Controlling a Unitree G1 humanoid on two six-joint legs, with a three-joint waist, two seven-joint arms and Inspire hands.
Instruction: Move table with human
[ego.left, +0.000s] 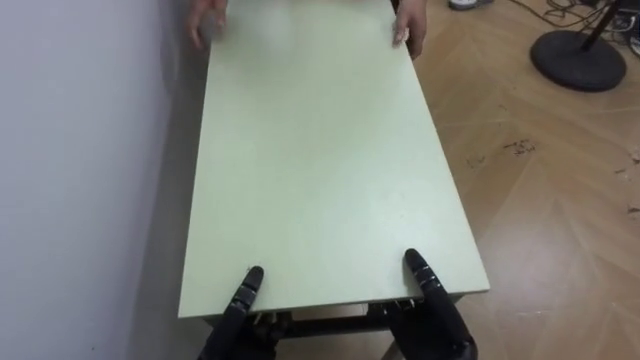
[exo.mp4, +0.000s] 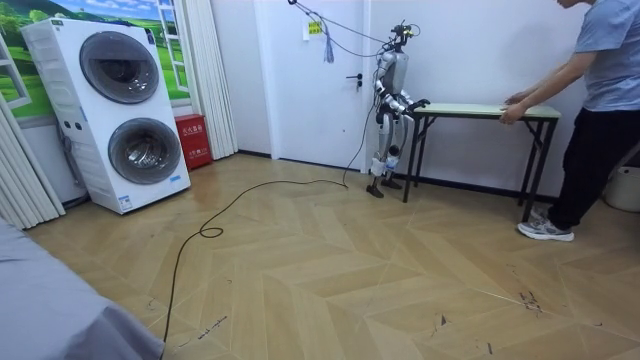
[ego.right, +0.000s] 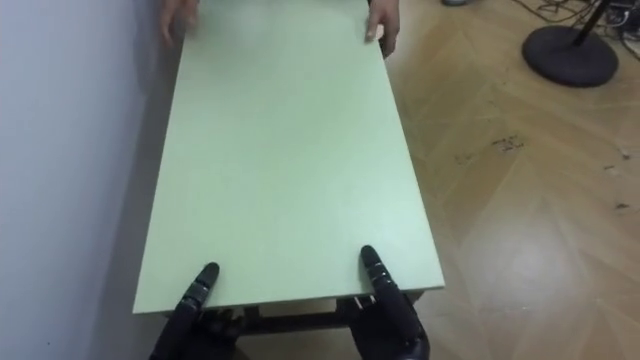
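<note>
Table (ego.left: 320, 150) sits lengthwise beside the wall (ego.left: 80, 150), long axis running straight away from the robot. Left hand (ego.left: 238, 312) and right hand (ego.left: 436, 300) reach over the near short edge, equally close. Whether they're clamped underneath, I can't tell. The person's hands (ego.left: 410, 28) hold the far end.

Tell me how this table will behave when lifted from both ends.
The table likely stays stiff: its top lies flat, unsagged. Long with a thin top, it is probably awkward rather than heavy. Its smooth surface may slip in the left hand and right hand.
</note>
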